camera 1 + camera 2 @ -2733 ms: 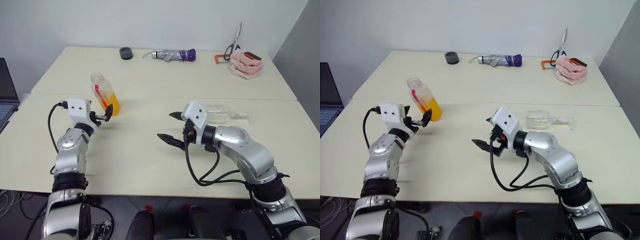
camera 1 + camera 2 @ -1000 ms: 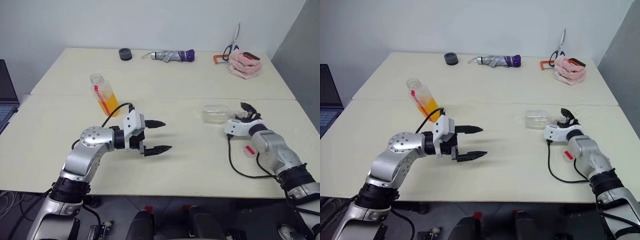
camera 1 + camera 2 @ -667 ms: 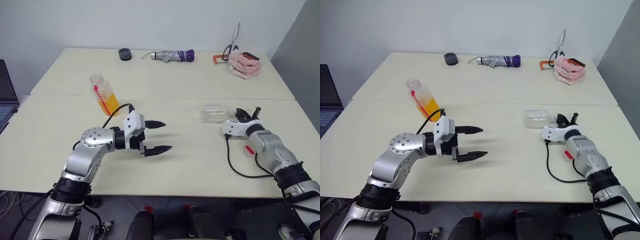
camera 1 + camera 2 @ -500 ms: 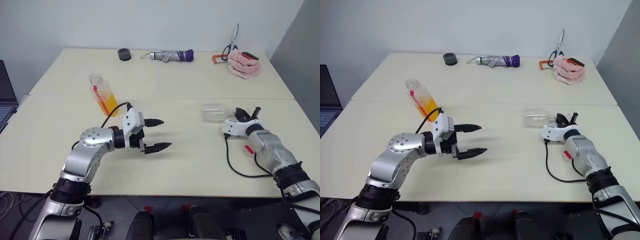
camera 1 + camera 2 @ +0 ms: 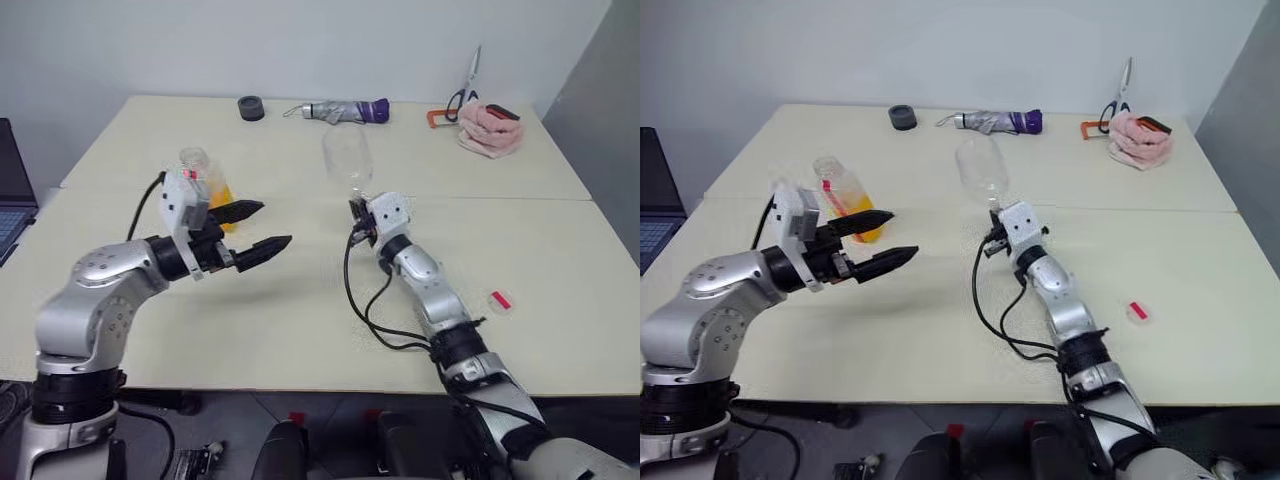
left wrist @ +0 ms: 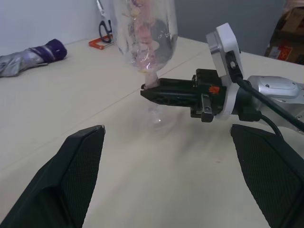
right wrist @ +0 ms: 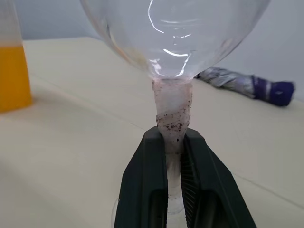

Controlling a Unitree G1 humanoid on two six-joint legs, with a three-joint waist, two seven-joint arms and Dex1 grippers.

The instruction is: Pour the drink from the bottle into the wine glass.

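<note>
1. The right gripper (image 6: 151,92) is clamping the stem of the wine glass (image 6: 145,35), holding it upright over the table (image 6: 95,90).
2. The left gripper's fingers (image 6: 66,185) are standing wide apart.
3. A folded umbrella (image 6: 33,56) is lying behind, with scissors (image 6: 101,21) beyond it.

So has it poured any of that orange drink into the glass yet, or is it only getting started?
Only starting. Done: the clear stemmed wine glass stands upright, empty, the right gripper shut on its stem. In hand: the left gripper hangs open beside the small clear plastic bottle, not gripping it. Left: taking the bottle and pouring; the orange drink is all inside it. A small red-and-white cap lies on the table.
</note>
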